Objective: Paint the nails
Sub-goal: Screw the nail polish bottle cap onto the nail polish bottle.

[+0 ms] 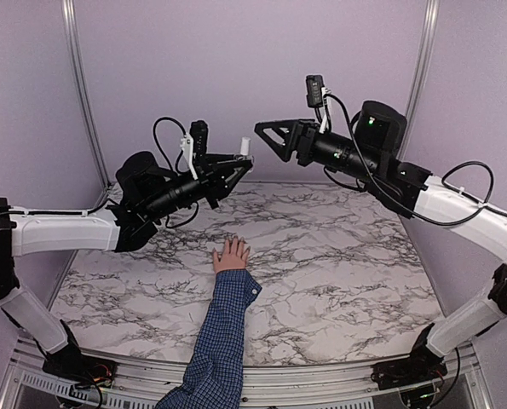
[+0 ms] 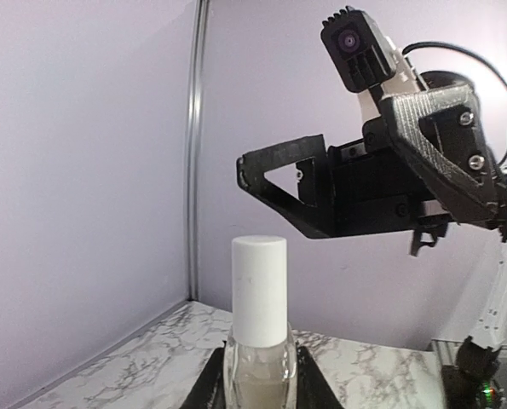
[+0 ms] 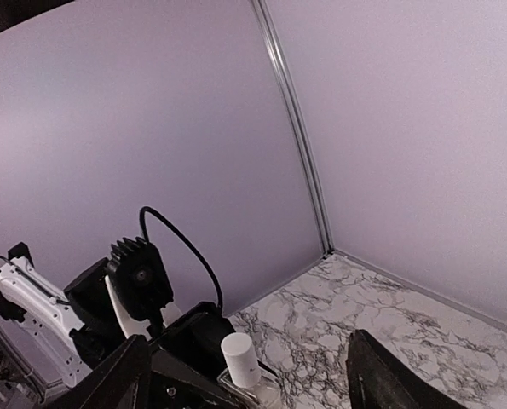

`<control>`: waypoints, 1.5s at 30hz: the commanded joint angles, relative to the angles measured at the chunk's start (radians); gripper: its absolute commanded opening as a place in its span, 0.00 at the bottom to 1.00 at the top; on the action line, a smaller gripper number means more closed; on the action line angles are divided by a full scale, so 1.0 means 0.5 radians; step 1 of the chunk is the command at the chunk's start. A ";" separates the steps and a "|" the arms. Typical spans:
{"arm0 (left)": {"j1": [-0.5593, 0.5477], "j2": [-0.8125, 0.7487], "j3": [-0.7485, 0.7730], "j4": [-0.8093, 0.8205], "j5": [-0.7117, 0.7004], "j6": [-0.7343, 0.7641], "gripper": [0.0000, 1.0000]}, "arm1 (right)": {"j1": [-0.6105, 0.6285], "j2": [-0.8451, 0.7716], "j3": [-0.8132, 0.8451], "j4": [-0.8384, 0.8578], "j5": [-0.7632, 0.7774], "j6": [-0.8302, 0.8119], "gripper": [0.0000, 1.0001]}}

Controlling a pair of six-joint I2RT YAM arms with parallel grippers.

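In the top view the nails (image 1: 233,244) on the human hand (image 1: 231,256) are too small to make out, and the checked sleeve (image 1: 221,341) runs off the bottom edge. The left wrist view cuts off the bottle (image 2: 259,362) below its shoulder, along with the fingers (image 2: 209,388) of the left hand (image 2: 260,351). In the right wrist view the right hand (image 3: 249,337) shows its fingers (image 3: 385,379) only in part, and the bottle's body is mostly hidden.

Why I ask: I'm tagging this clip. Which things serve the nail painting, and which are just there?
For the job: hand, on the table; polish bottle, capped; left gripper, shut on the polish bottle; right gripper, open near its cap.
Just there: wall posts; cables.
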 commanded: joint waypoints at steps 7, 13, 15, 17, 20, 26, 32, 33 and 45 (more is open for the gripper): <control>0.089 -0.113 0.232 0.177 1.355 -0.838 0.00 | -0.094 -0.089 0.137 0.272 -1.245 -0.111 0.77; 0.058 -0.080 0.377 0.288 1.626 -1.129 0.00 | -0.086 -0.036 0.243 0.367 -1.575 -0.070 0.67; 0.033 -0.071 0.399 0.296 1.668 -1.161 0.00 | -0.075 -0.020 0.269 0.374 -1.604 -0.058 0.63; 0.008 -0.054 0.416 0.299 1.695 -1.182 0.00 | -0.052 0.005 0.297 0.378 -1.626 -0.041 0.62; -0.009 -0.039 0.411 0.305 1.695 -1.185 0.00 | 0.004 0.063 0.364 0.360 -1.665 -0.007 0.61; -0.020 -0.028 0.395 0.312 1.684 -1.178 0.00 | 0.115 0.146 0.419 0.301 -1.674 -0.001 0.56; -0.022 -0.023 0.390 0.316 1.684 -1.178 0.00 | 0.169 0.184 0.414 0.335 -1.678 0.046 0.47; -0.022 -0.016 0.388 0.317 1.683 -1.176 0.00 | 0.168 0.188 0.414 0.344 -1.676 0.054 0.45; -0.018 0.011 0.402 0.324 1.674 -1.168 0.00 | 0.171 0.192 0.396 0.333 -1.673 0.066 0.25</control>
